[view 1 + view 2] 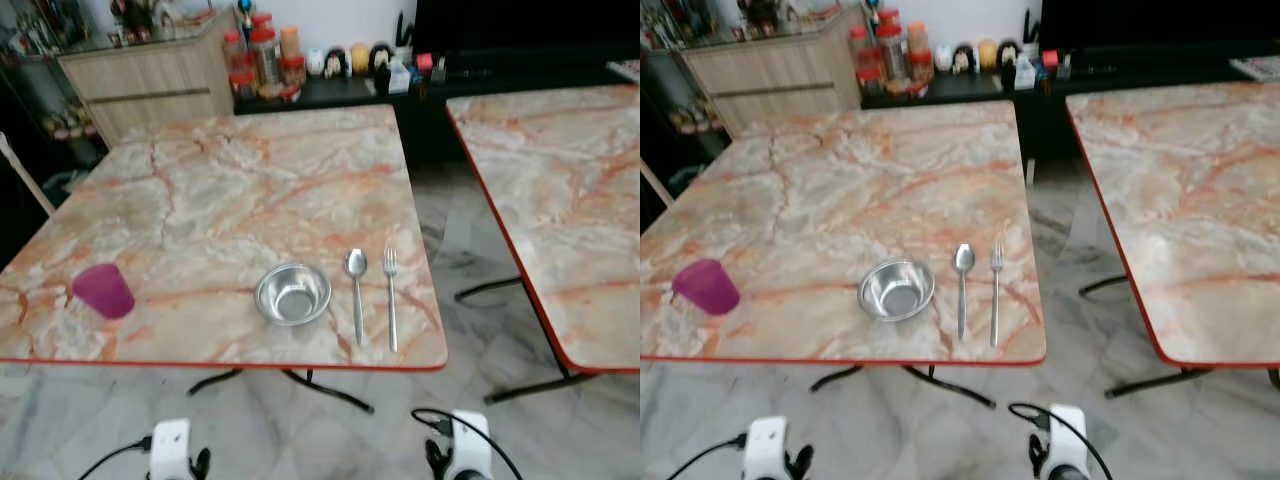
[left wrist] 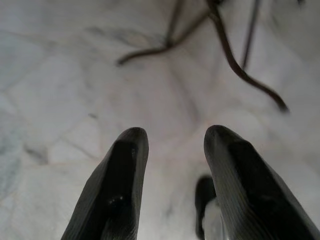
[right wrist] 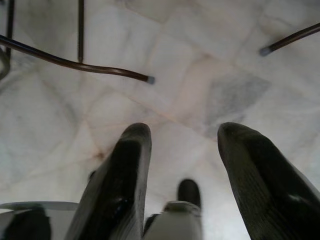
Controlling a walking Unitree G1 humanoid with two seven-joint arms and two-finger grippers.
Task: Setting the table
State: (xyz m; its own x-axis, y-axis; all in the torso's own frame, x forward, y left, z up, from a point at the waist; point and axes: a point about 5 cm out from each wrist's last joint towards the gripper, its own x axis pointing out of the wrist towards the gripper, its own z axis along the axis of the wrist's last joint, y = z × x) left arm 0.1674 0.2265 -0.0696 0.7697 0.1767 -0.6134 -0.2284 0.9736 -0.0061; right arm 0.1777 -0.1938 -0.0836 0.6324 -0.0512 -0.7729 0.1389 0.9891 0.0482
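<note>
the marbled desk (image 1: pixel 230 190) carries a part-laid place near its front edge: a steel bowl (image 1: pixel 293 293), a spoon (image 1: pixel 356 290) just beside it on the robot's right, and a fork (image 1: pixel 390 295) just beside the spoon, both lying parallel with handles toward the edge. a purple cup (image 1: pixel 103 290) sits well apart toward the front left corner, though the blur leaves it uncertain whether it is upright or on its side. judgement: the setting is largely done at the bowl; the cup looks out of place and likely remains to be brought near the bowl, and no plate or knife is laid. a second desk (image 1: pixel 560 200) stands to the right, bare where it shows. beyond, a cabinet (image 1: pixel 150 80) and a dark shelf of jars (image 1: pixel 262 58). both arms hang low in front of the desk, over the tiled floor (image 2: pixel 75 75). the left gripper (image 2: pixel 172 150) has its fingers (image 2: pixel 120 190) spread apart, released, grasping nothing. the right gripper (image 3: pixel 185 145) likewise shows fingers (image 3: pixel 122 185) parted, empty, touching nothing, above the desk's dark legs (image 3: pixel 85 65).
</note>
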